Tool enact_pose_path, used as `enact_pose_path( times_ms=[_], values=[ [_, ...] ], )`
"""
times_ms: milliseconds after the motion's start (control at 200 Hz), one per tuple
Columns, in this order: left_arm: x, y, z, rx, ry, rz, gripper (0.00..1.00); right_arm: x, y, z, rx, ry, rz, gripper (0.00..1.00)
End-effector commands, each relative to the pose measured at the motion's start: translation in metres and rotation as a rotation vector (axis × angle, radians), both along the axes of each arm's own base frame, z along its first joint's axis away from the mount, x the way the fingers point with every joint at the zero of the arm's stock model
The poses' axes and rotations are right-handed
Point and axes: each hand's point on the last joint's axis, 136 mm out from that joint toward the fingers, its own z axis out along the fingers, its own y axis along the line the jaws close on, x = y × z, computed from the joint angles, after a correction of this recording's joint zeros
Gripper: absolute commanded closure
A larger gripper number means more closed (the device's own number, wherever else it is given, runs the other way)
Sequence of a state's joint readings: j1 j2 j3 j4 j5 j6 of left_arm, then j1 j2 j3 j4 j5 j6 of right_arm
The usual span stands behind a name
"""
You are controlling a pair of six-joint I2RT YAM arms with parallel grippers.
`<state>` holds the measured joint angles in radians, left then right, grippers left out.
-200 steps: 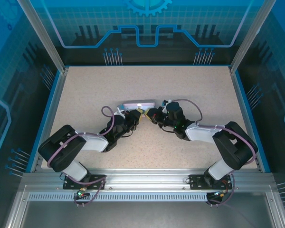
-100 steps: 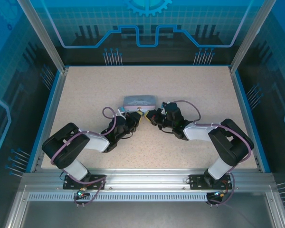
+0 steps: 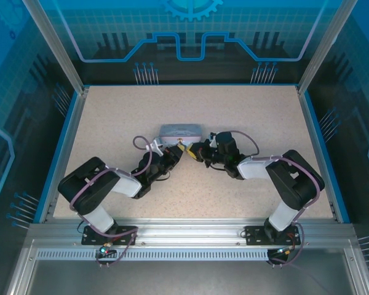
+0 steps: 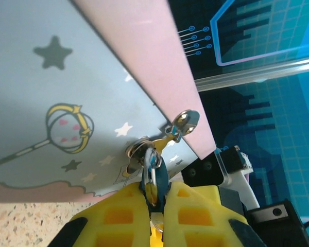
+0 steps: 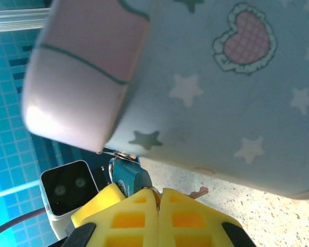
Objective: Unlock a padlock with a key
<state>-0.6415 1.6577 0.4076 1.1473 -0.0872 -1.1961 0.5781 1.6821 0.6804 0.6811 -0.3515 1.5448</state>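
arms (image 3: 120, 183): black with white links | cables (image 3: 135, 142): purple | fingers (image 4: 118, 216): yellow, gridded

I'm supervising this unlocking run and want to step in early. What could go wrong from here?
The left tool pinches the padlock hanging from the hasp of the tin box; any pull may drag the box. The right tool is shut right beside that padlock, so the two tools could bump.

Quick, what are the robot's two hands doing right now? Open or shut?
The left gripper: shut, pinching the padlock.
The right gripper: shut; whether it holds anything cannot be told.
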Motion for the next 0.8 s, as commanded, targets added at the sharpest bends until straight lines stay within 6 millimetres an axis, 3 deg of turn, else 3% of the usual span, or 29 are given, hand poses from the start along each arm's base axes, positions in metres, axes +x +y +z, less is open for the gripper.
enact_pose_path(
  times_ms=[0,250,795],
  values=[
    [-0.031,-0.041,0.025,-0.006,-0.173,-0.273,1.0,0.001,0.02,0.046,0.174,-0.079,0.081,1.0],
    [-0.035,-0.042,0.006,0.042,-0.203,-0.328,1.0,0.007,0.022,0.055,0.233,-0.015,0.143,1.0],
    [-0.043,-0.035,-0.035,0.15,-0.173,-0.377,1.0,0.012,0.024,0.039,0.242,0.105,0.194,1.0]
  ],
)
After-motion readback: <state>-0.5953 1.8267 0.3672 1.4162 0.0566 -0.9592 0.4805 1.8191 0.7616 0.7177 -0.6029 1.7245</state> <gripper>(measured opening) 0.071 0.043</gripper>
